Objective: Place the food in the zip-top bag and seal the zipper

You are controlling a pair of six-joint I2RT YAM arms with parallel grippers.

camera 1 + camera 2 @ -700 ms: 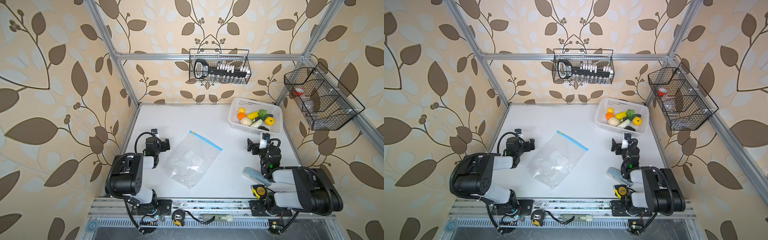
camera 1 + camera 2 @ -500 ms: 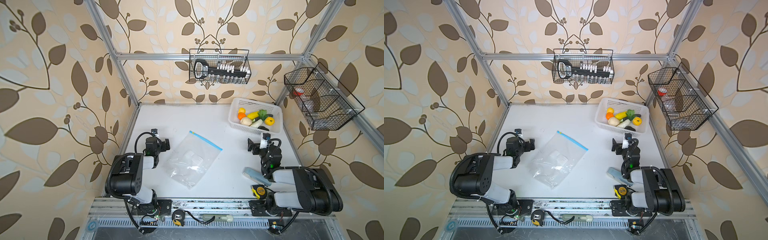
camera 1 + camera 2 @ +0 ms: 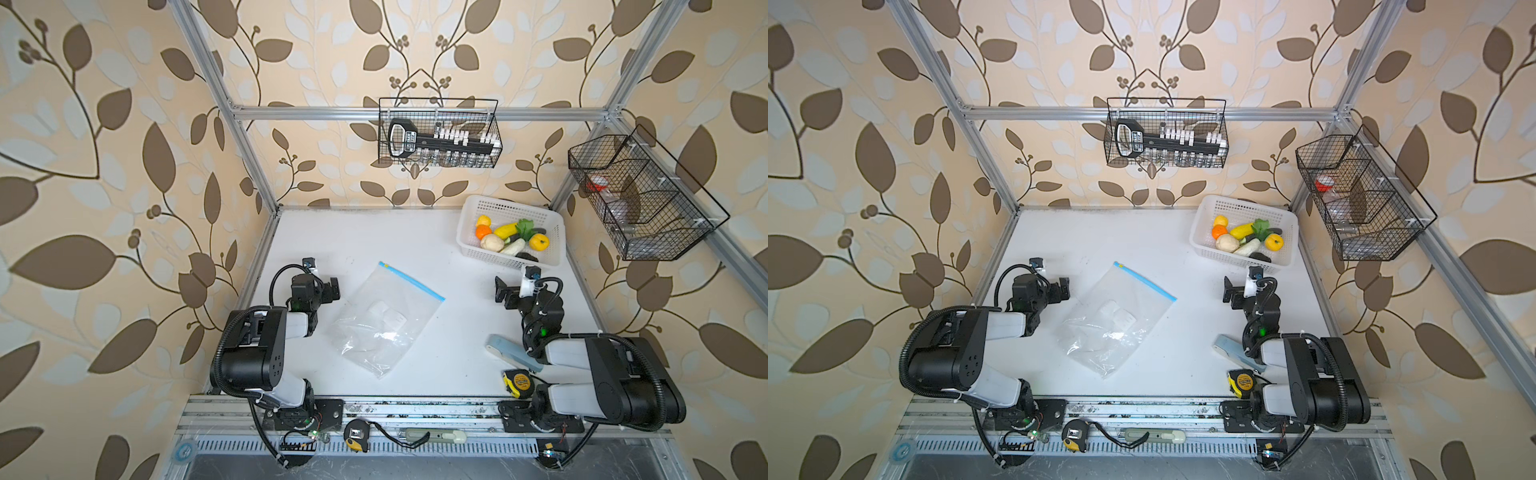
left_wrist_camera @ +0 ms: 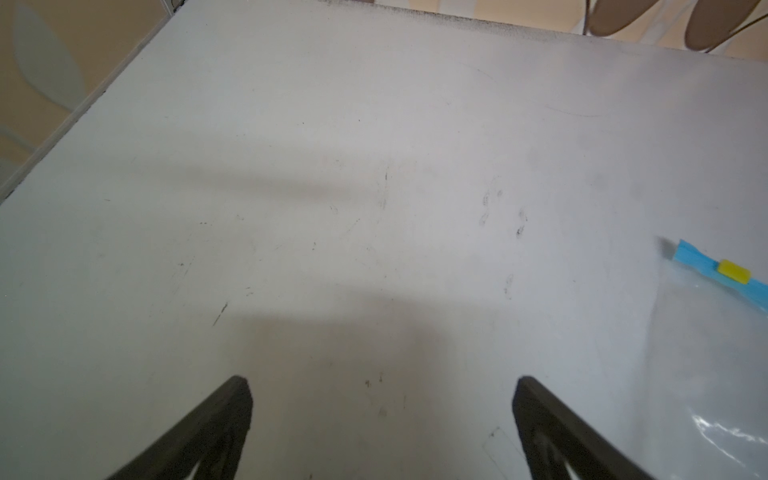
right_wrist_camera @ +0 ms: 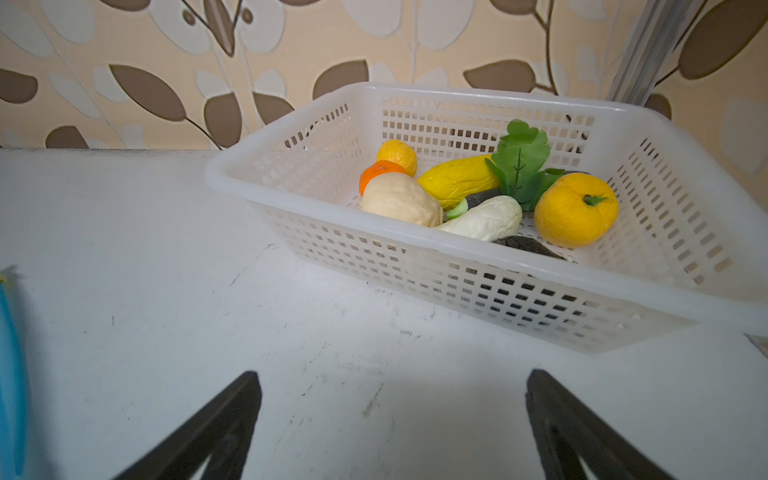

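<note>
Step one, nothing bagged: small toy fruits & veg sit in white perforated plastic basket; clear crinkly zip-top bag lies flat on white table. Left gripper & right gripper spread wide, empty. Next, prob.: right gripper reaches into basket for a piece.

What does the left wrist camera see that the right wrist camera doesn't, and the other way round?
Only the left wrist view: the clear crinkly plastic of the zip-top bag and the whole of the small yellow slider tab on its edge. Only the right wrist view: the white perforated plastic basket holding the toy fruits and vegetables. Both: the white table, a stretch of the light-blue zipper strip, and that arm's own black gripper, the left gripper and the right gripper, open with nothing between the fingers.
</note>
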